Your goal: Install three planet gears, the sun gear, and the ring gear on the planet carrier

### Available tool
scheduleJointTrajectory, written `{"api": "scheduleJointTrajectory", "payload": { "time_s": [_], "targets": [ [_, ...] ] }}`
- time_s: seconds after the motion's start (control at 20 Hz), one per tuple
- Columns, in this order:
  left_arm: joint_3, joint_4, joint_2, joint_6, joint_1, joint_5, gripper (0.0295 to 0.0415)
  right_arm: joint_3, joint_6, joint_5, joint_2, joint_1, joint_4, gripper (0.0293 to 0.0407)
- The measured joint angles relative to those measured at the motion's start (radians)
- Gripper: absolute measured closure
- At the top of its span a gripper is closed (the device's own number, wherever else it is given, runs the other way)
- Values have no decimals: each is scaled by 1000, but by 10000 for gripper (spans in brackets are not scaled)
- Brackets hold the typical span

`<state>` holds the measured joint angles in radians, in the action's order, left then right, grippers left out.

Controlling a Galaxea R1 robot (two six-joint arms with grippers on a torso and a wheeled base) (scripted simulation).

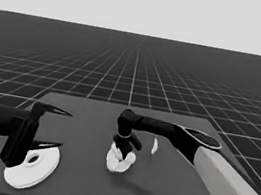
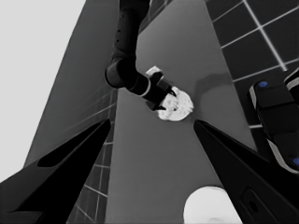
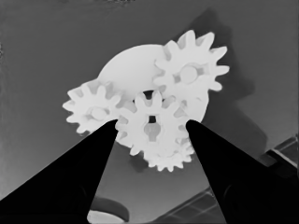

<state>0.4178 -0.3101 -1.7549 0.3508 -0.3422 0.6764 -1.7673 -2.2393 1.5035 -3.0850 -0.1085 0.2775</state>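
The right gripper (image 1: 125, 150) hangs over the middle of the table (image 1: 82, 170), directly above the smaller round part (image 3: 131, 70). In the right wrist view its two fingers stand on both sides of the centre gear (image 3: 152, 123), and each tip appears to touch the teeth, so I judge the fingers are clenched on this gear. This gear sits over the middle hole, between the others, so it is probably the sun gear, being lowered into its place or just seated.

Three more gears lie on the smaller round part: one gear (image 3: 96, 112) on one side, one gear (image 3: 191, 70) on the opposite side, and a third gear (image 3: 168, 158) partly hidden under the centre gear. They stand around the middle, and their teeth seem to mesh with the centre gear; this is why the gripper comes straight from above.

The left gripper (image 1: 49, 126) waits at the left end of the table, fingers spread wide apart and grasping nothing. The larger round part (image 1: 31, 169) lies under it, not held, ready to go on top last.

A thin white piece (image 1: 154, 146) lies just beside the right gripper, apart from the gears.
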Motion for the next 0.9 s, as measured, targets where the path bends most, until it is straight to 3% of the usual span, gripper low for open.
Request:
{"api": "scheduleJointTrajectory", "payload": {
  "time_s": [0.6, 0.7, 0.75, 0.9],
  "targets": [
    [0, 0, 0, 0, 0, 0, 326, 0, -126, 0, 0, 0, 0, 390],
    [0, 0, 0, 0, 0, 0, 326, 0, -136, 0, 0, 0, 0, 331],
    [0, 0, 0, 0, 0, 0, 326, 0, -138, 0, 0, 0, 0, 320],
    [0, 0, 0, 0, 0, 0, 326, 0, -140, 0, 0, 0, 0, 315]
  ]
}}
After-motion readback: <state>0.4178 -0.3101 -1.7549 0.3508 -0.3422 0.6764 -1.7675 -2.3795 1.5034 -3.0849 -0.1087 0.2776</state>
